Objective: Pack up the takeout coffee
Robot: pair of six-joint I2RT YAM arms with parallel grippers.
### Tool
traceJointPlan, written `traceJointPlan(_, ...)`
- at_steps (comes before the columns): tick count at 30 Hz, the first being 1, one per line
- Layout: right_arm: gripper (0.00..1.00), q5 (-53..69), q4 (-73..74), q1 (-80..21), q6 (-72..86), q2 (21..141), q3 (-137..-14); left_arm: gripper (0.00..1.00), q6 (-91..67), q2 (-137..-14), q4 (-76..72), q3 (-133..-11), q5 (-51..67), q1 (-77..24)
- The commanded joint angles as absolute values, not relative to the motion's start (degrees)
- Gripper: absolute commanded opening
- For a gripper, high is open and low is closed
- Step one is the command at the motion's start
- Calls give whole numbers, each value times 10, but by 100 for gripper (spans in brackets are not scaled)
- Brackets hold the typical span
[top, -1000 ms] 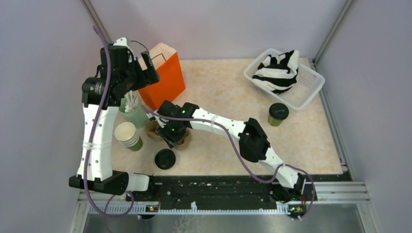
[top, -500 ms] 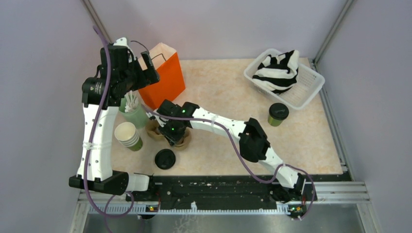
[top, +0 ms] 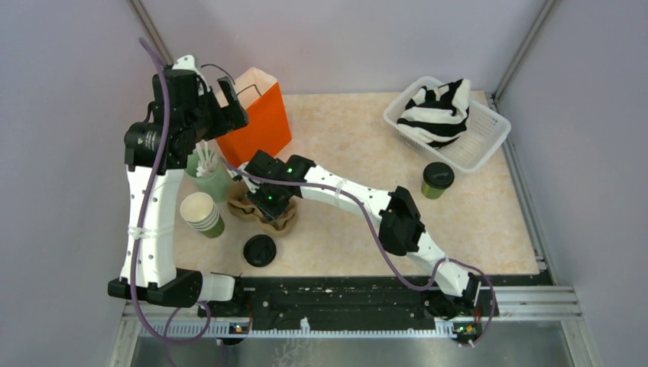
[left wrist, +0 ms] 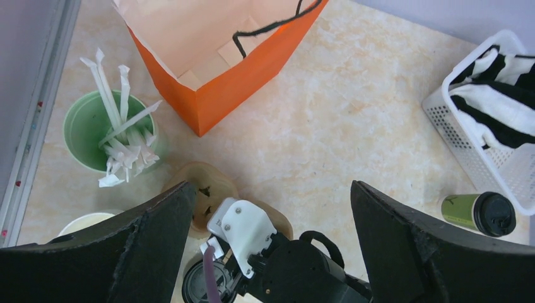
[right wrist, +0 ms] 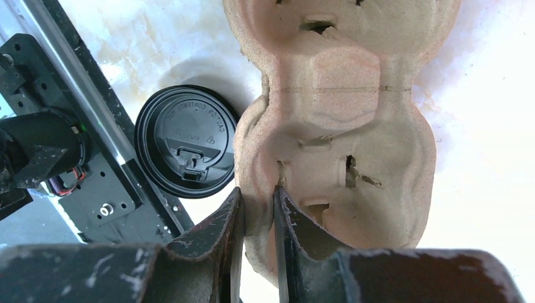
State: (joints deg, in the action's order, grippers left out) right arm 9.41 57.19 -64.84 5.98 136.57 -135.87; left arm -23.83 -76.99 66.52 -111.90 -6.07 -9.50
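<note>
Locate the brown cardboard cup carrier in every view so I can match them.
Top external: cup carrier left of centre, under the right gripper.
Left wrist: low, left of centre, below the straw cup.
Right wrist: fills the centre, rim pinched by the right gripper.
Shared landmark: loose black lid beside it, top and right wrist.

small green takeout coffee (top: pixel 437 180), black lid on, upright, just beside white basket (top: pixel 483 150)

left arm (top: pixel 149 206) raised, left gripper (left wrist: pixel 272 188) wide open; right arm (top: pixel 344 195) extended left, right gripper (right wrist: pixel 257 199) pinching cup carrier (right wrist: pixel 340 126) rim.
</note>
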Motion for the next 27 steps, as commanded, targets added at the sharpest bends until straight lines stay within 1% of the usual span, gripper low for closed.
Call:
traceJointPlan(1, 0, 60, 581, -650, 63, 1320, -1392, 99, -230, -764, 647, -1160, -85, -98)
traceJointPlan(8, 0, 19, 585, -650, 76, 1255, -1385, 99, -242, -750, 612, -1161, -110, -98)
traceJointPlan(11, 0, 3, 580, -650, 76, 1214, -1352, 99, -245, -749, 600, -1163, -124, -97)
traceJointPlan(15, 0, -62, 594, -646, 80, 1154, -1295, 99, -245, -755, 593, -1165, -154, -97)
traceJointPlan(17, 0, -87, 598, -632, 91, 1111, -1233, 99, -237, -763, 583, -1159, -153, -97)
traceJointPlan(20, 0, -97, 565, -594, 106, 1015, -1095, 99, -216, -794, 571, -1155, -146, -96)
traceJointPlan(23, 0, -70, 523, -535, 124, 919, -967, 99, -160, -827, 525, -1138, -90, -95)
traceJointPlan(25, 0, -61, 524, -490, 130, 870, -924, 99, -138, -858, 511, -1138, -66, -95)
traceJointPlan(27, 0, -65, 540, -452, 128, 842, -916, 99, -123, -889, 509, -1142, -69, -95)
